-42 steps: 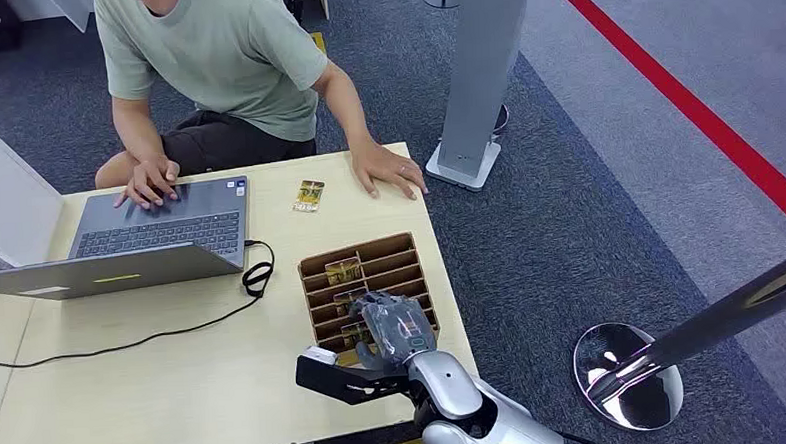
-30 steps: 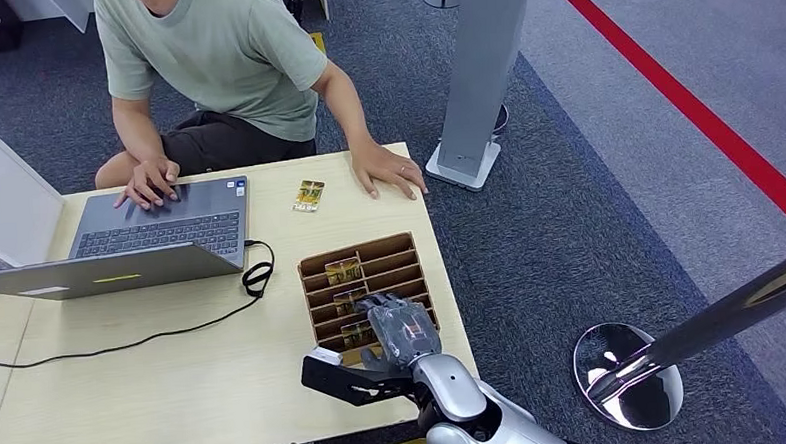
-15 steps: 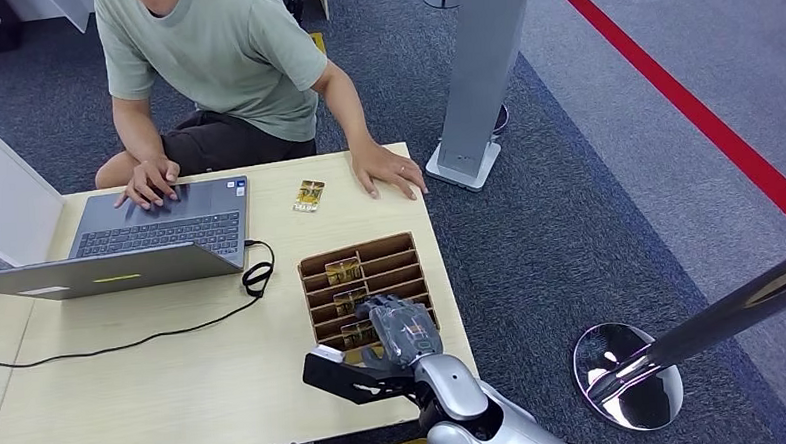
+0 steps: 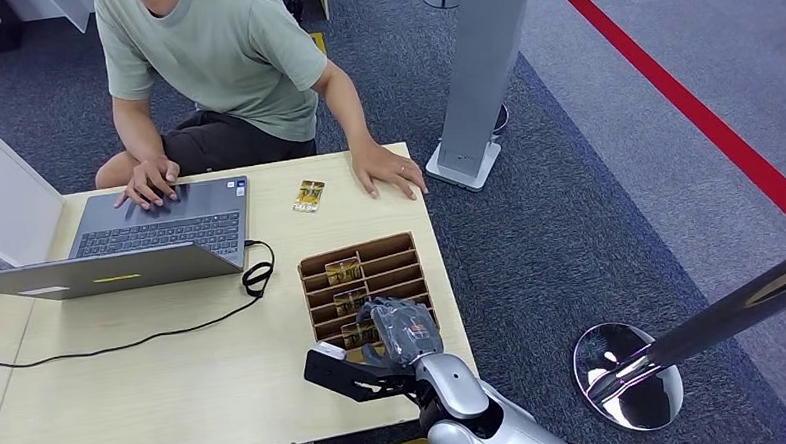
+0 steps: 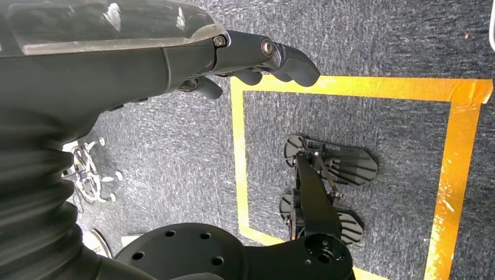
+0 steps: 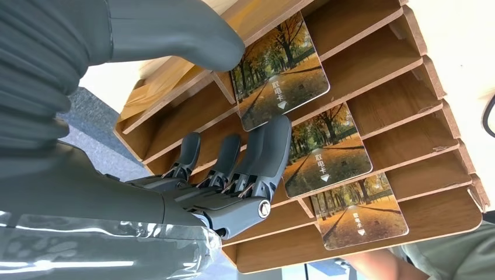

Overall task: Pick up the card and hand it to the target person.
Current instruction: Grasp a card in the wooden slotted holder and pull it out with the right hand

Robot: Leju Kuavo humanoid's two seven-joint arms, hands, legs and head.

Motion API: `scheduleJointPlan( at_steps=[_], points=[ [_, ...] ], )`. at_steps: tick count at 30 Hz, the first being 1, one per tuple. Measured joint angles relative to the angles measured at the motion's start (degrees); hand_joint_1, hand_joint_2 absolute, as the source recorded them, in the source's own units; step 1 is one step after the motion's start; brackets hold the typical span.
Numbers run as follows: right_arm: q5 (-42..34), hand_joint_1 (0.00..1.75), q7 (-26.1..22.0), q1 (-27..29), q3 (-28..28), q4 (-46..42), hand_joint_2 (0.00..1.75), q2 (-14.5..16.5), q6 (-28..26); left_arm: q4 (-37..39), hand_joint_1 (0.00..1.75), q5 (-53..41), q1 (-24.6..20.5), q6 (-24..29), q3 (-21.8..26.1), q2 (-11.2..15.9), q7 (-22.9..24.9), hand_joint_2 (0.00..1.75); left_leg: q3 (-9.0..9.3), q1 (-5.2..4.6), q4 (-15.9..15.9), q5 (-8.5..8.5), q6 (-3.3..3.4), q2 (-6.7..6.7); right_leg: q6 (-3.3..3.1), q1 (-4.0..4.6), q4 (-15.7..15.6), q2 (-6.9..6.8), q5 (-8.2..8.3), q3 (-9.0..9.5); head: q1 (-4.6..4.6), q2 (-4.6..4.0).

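A brown slotted card holder (image 4: 390, 252) stands on the table's right side, with three autumn-tree cards in it. My right hand (image 4: 406, 332) is over its near end. At the nearest card (image 6: 280, 70) my thumb is at one corner and a fingertip (image 6: 274, 131) is at its face, but my right hand (image 6: 222, 192) is open around it, not yet pinching it, while it still sits in its slot. Two more cards (image 6: 327, 149) (image 6: 359, 210) stand in the slots beyond. My left hand (image 5: 257, 58) hangs over the floor, holding nothing. The person (image 4: 222, 59) sits across the table, one hand (image 4: 387, 172) flat on it.
Another card (image 4: 309, 195) lies flat on the table near the person. An open laptop (image 4: 159, 232) and its black cable (image 4: 256, 278) take the left side. A grey pillar (image 4: 478, 78) and a chrome stanchion base (image 4: 626, 372) stand on the carpet to the right.
My right hand has shifted slightly toward the near right corner of the holder and its fingers have curled in. The person and the cards have not moved.
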Motion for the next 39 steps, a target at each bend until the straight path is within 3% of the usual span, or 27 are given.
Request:
scheduleJointPlan(
  at_steps=[19,30,39],
  points=[
    [-1.48,0.74,0.00,-0.34,0.20,1.05,1.75,0.00,-0.11,0.00,0.00,0.01,0.00,0.01,0.00,-0.17,-0.04,1.75,0.01,0.00,0.00,0.00,0.00,0.00,0.00,0.00,0.00,0.00,0.00,0.02,0.01,0.00],
    [-2.62,1.10,-0.02,-1.20,0.26,1.86,1.75,0.02,-0.36,0.00,0.00,0.01,0.00,0.11,0.00,-0.20,-0.11,1.75,0.01,0.00,0.00,0.00,0.00,0.00,0.00,0.00,0.00,-0.01,0.00,0.02,0.01,0.00],
    [-3.63,1.16,-0.02,-1.81,0.26,2.55,1.75,0.00,-0.60,0.00,0.00,0.01,0.00,0.11,0.00,-0.24,-0.11,1.75,0.01,0.00,0.00,0.00,0.00,0.00,0.00,0.00,0.00,-0.01,0.00,0.02,0.00,0.00]
  ],
)
